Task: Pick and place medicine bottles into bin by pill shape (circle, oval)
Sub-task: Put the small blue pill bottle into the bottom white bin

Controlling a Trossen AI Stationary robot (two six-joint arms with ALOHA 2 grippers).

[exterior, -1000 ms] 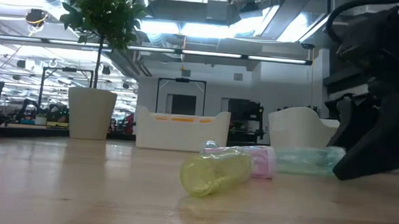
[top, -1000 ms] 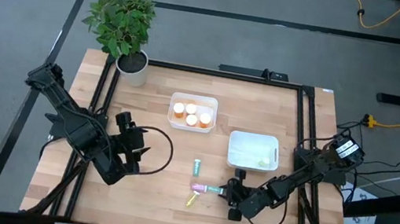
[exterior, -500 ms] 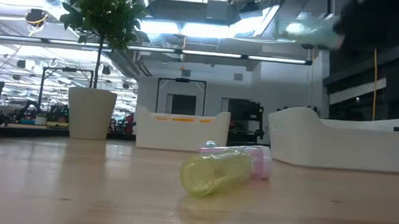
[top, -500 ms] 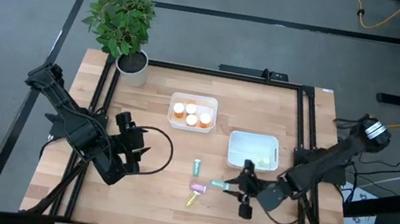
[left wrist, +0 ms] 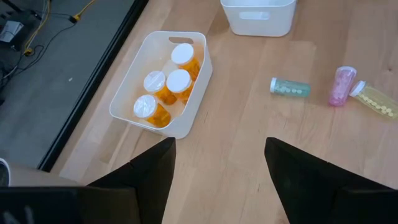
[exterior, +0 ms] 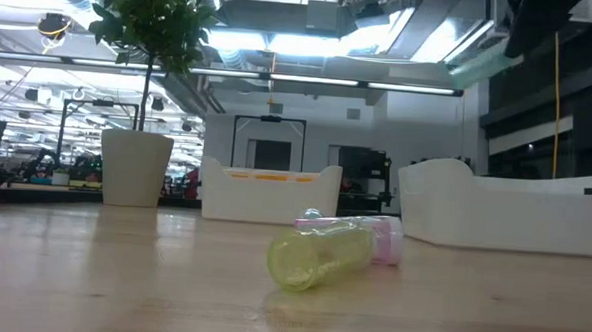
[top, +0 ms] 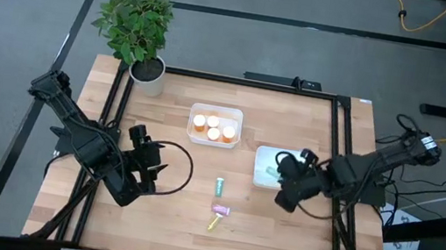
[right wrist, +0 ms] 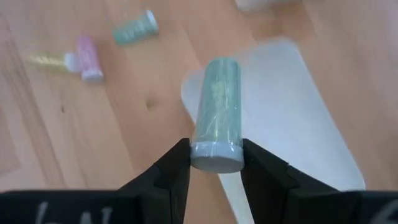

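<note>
on the wooden counter (top: 155, 221), nearest its front edge, three small bottles lie on their sides: a yellow bottle (top: 215, 222), a pink bottle (top: 220, 209) touching it, and a green bottle (top: 219, 186) a little farther back, apart from the pair. nothing stands between them and the trays behind. the left pincer (top: 148, 170) waits over the counter's left part, its fingers (left wrist: 146, 180) spread with nothing between them, well apart from the bottles. farther back, the right pincer (right wrist: 214, 163) is clenched on a teal bottle (right wrist: 217, 112), gripping it at the capped end, the body reaching out past the fingertips; it hangs above the near edge of the empty-looking white tray (top: 269, 159) on the right. behind the bottles, the second white tray (top: 217, 111) holds four orange bottles (left wrist: 169, 87) with white caps. a potted plant (top: 136, 25) stands at the far left corner. from above, the arm covers much of the right tray, and the teal bottle is hard to make out there; in the low view only a pale blur at the top edge shows.
</note>
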